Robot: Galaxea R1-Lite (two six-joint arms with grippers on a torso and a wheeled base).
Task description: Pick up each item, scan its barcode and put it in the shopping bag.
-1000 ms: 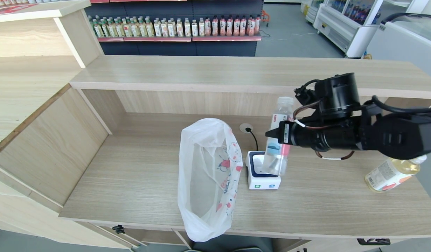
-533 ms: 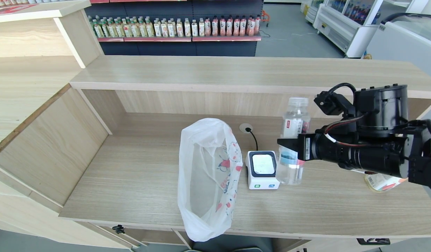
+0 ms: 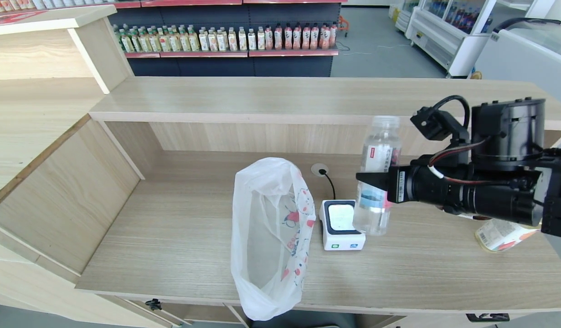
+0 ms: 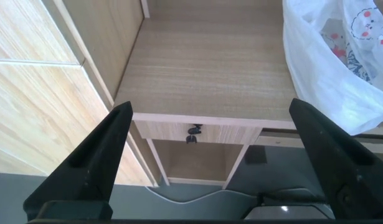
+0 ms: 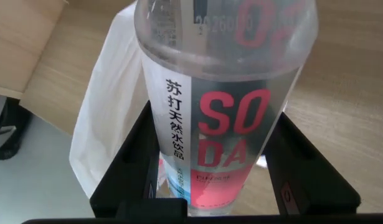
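Left gripper [image 4: 211, 107]: jaws spread wide, nothing between them; hanging just off the near edge of the counter [image 3: 180, 228].
Shopping bag [image 3: 271, 228]: white plastic with red cartoon print, mouth open upward; standing at the counter's near edge, off to one side of the left jaws and well to the left of the right jaws.
Scanner [image 3: 342, 224]: small white box, lit window facing up; just beside the bag, below the right jaws and slightly to their left.
Soda bottle [image 3: 380, 150]: clear, pink-and-white label, upright with cap on top; clamped at mid-height between the right jaws, base down by the scanner's right edge.
Right gripper [image 3: 375, 182]: jaws closed on the bottle's label from both sides.
Second bottle [image 3: 501, 236]: on the counter, partly hidden under the right arm, well to the right of those jaws.
Cable port [image 3: 320, 170]: round, black lead running to the scanner; beyond it, left of the right jaws.
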